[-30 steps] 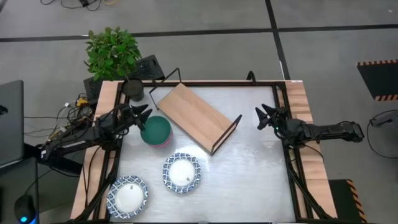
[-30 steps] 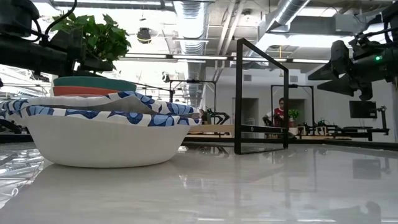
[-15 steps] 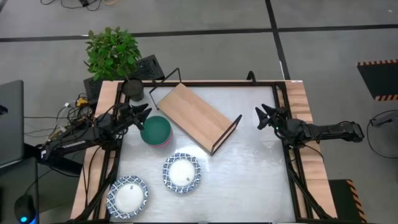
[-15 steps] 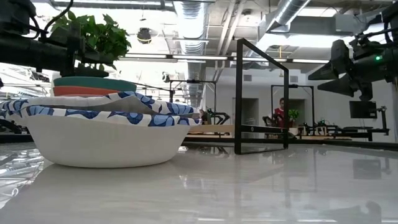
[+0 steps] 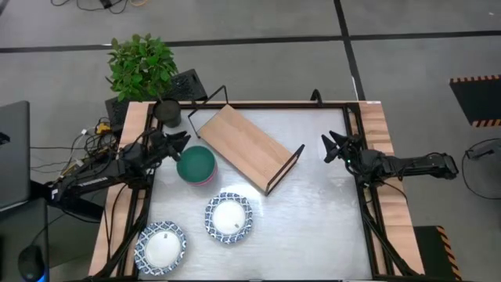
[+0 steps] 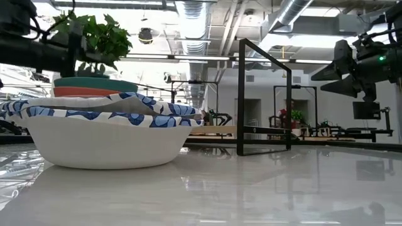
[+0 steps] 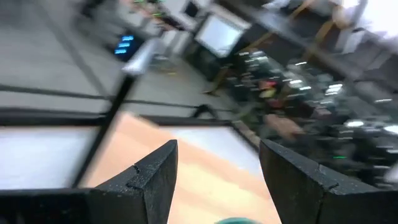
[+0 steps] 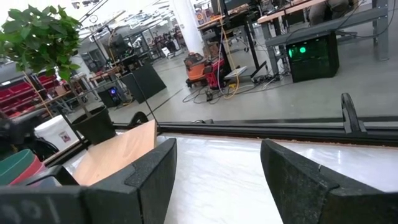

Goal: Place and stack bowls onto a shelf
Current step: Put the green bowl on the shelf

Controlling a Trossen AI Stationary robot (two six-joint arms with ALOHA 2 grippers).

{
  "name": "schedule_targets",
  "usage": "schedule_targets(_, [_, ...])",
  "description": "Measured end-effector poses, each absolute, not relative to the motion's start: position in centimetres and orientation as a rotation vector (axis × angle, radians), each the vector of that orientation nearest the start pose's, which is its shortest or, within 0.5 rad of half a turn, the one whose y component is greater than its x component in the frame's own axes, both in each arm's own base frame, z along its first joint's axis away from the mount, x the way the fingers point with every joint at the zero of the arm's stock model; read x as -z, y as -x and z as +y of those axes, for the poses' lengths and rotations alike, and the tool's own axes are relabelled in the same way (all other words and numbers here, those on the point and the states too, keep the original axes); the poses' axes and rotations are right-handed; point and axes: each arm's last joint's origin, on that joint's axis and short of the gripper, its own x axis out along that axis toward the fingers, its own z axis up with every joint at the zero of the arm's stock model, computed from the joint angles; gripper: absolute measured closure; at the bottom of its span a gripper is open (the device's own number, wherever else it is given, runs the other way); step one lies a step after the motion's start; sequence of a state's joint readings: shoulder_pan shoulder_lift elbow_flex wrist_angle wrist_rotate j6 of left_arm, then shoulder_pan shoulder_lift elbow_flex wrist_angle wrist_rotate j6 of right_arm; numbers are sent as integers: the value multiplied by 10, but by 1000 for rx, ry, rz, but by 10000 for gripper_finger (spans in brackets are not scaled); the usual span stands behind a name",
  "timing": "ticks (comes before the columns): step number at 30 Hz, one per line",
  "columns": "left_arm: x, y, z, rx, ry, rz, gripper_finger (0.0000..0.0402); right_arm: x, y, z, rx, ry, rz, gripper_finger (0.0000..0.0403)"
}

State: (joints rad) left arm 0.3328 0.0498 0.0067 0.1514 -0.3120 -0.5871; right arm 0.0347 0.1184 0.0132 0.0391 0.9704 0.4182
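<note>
The left hand (image 5: 182, 143) hovers with its fingers spread and nothing between them, just left of and above the stack of small round bowls, teal green on top (image 5: 196, 164) with red and pink rims showing beneath. That stack sits on the metal surface (image 5: 313, 219) near its left edge, close beside the long light-wood shelf with black wire end frames (image 5: 246, 147), which lies diagonally across the far middle. Two wider shallow bowls with blue-and-white patterned rims wait nearer: one centre-left (image 5: 229, 217), one at the near left corner (image 5: 160, 247). The right hand (image 5: 334, 146) hangs spread and empty at the far right, well apart from the shelf. Judging from here, nothing is on the shelf yet. The risks look to be pinching only the top rim so the nested bowls separate or tip, or clipping the shelf's wire frame when carrying across. The dark pot with the green plant (image 5: 142, 65) stands close behind the left arm.
</note>
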Motion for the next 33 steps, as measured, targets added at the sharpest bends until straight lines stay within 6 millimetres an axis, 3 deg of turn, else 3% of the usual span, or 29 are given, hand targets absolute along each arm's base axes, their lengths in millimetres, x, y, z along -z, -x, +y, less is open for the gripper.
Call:
schedule_targets(4, [-188, -90, 37, -466, 563, -312, 191, -163, -93, -21, 931, -355, -137, 143])
schedule_targets(9, [-225, -82, 31, -332, 542, -398, 191, -166, -93, -22, 936, -339, -153, 143])
schedule_targets(14, [-263, -77, 29, -334, 494, -365, 191, -170, -93, -22, 931, -321, -180, 143])
schedule_targets(23, [-309, -101, 39, -524, 455, 177, 191, -169, -93, -22, 932, -322, -172, 143])
schedule_targets(28, [-307, -131, 51, -561, 294, 510, 191, -169, -93, -22, 932, -323, -173, 143])
schedule_targets(33, [-289, -165, 65, -564, 185, 678, 191, -169, -93, -22, 932, -327, -172, 143])
